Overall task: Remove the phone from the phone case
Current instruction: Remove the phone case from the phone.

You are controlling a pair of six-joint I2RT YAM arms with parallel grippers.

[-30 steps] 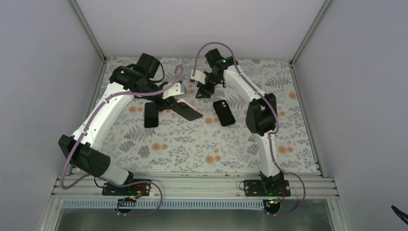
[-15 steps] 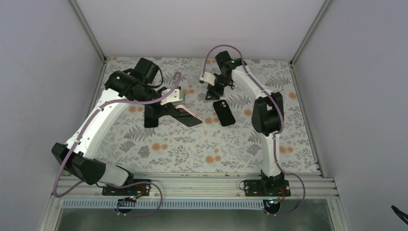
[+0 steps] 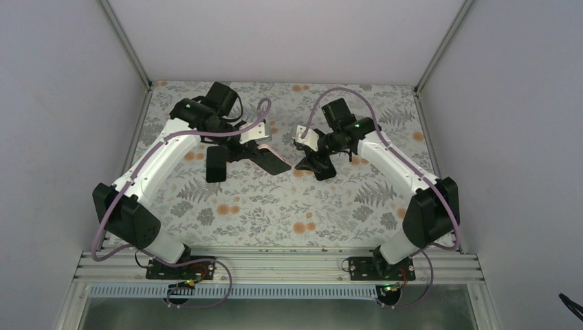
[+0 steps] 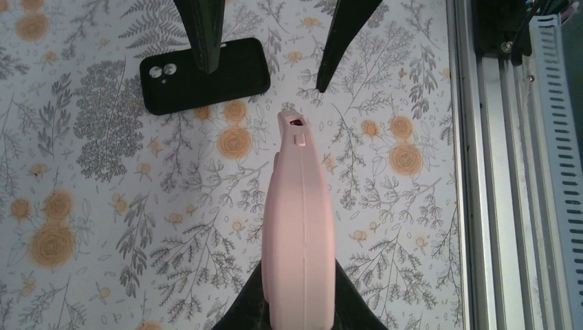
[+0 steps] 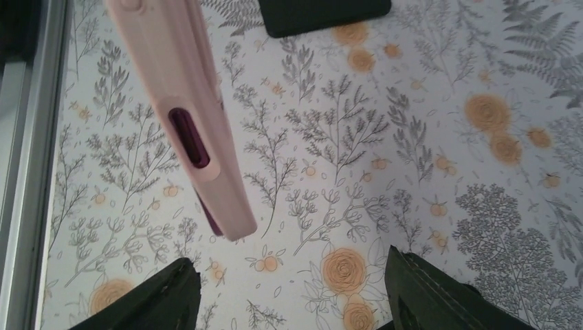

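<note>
Left wrist view: the pink phone case [image 4: 299, 227] is being pinched edge-on by the left gripper [image 4: 300, 313], w/ one black finger pressed on each flat side near the bottom of the pic. The case is being held up off the flowery table [image 4: 103, 206], and its far end, w/ a small slot, is being pointed away from the cam. Past that end, a black slab [image 4: 244, 75] w/ two lens holes is lying flat on the table, apart from the case. The right gripper [image 4: 263, 77] is being held over that slab w/ its jaws spread wide: one finger is seen in front of the slab, the other just beside its end. The slab is not being touched.

Top external view: the case is being held tilted between the two arms, and the phone [image 3: 273, 162] is being shown as a dark flat face on its upper side, i.e. it is in the case. Another black flat thing [image 3: 216, 165] is lying on the table just left of the left gripper.

Right wrist view: nothing is being gripped between the spread fingers [image 5: 172, 299]. The pink case is seen up & to the left, near but not touching them, w/ purple showing in its side slot.
</note>
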